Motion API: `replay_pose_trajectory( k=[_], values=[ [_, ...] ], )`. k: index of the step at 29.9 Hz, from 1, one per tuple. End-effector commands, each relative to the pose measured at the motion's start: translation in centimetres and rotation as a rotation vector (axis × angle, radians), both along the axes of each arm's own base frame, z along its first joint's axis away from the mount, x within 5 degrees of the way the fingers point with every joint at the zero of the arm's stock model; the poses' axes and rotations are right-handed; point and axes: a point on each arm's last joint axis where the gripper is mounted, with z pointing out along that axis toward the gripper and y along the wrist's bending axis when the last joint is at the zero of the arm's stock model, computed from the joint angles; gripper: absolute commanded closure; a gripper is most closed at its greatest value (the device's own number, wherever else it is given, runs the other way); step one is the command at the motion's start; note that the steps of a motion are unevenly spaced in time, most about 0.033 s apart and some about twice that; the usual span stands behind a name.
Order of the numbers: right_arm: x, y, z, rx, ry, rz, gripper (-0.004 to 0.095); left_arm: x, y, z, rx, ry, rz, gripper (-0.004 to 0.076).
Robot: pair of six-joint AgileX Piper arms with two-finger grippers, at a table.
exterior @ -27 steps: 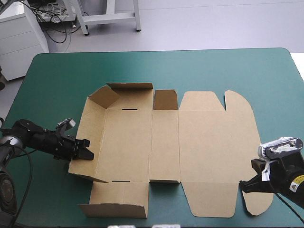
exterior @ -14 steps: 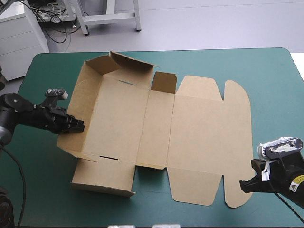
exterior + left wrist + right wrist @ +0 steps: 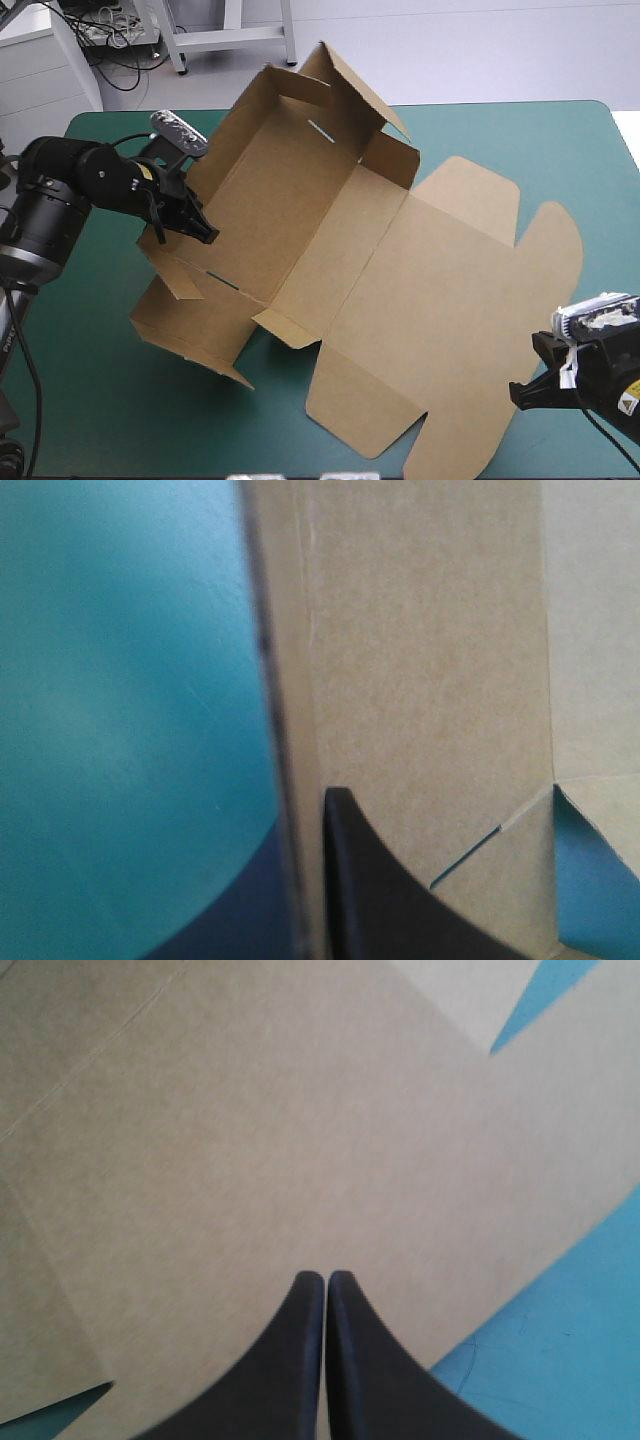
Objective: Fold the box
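Brown board of the box (image 3: pixel 400 290) spans the teal-green tabletop (image 3: pixel 90 400) diagonally. Its tray end, with walls raised, is lifted at the far left, and the lid lies flat toward the near right. My left hand (image 3: pixel 205 232) is clenched on the tray's left wall, one black finger (image 3: pixel 380 900) against the board. My right hand (image 3: pixel 518 392) is clenched, empty, at the lid's near-right edge.

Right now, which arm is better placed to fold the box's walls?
Left: the left gripper is shut on the box at its raised wall; the right gripper sits shut by the lid's edge.
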Motion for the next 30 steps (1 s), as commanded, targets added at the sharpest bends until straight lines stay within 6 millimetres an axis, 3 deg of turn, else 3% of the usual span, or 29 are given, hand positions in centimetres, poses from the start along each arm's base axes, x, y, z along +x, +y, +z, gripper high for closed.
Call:
replay_pose_trajectory(
  k=[1, 9, 17, 23, 30],
  values=[
    [-0.3, -0.2, 1.3, 0.037, -0.106, -0.029, 0.0912, -0.6, -1.7, 2.3, 0.079, -0.198, -0.058, 0.0755],
    [-1.4, -0.4, 1.4, 0.063, -0.117, -0.041, 0.0912, -0.1, -6.9, 1.4, 0.323, -0.383, -0.189, 0.0756],
    [-1.4, -0.4, 1.4, 0.075, -0.111, -0.050, 0.0912, -2.2, -11.8, 1.2, 0.487, -0.596, -0.298, 0.0756],
    [-1.4, -0.4, 1.4, 0.076, -0.112, -0.050, 0.0912, -4.0, -14.3, 0.9, 0.554, -0.757, -0.334, 0.0756],
    [-1.4, -0.5, 1.5, 0.074, -0.124, -0.056, 0.0912, -4.6, -15.4, -0.5, 0.661, -0.956, -0.335, 0.0756]
  ],
)
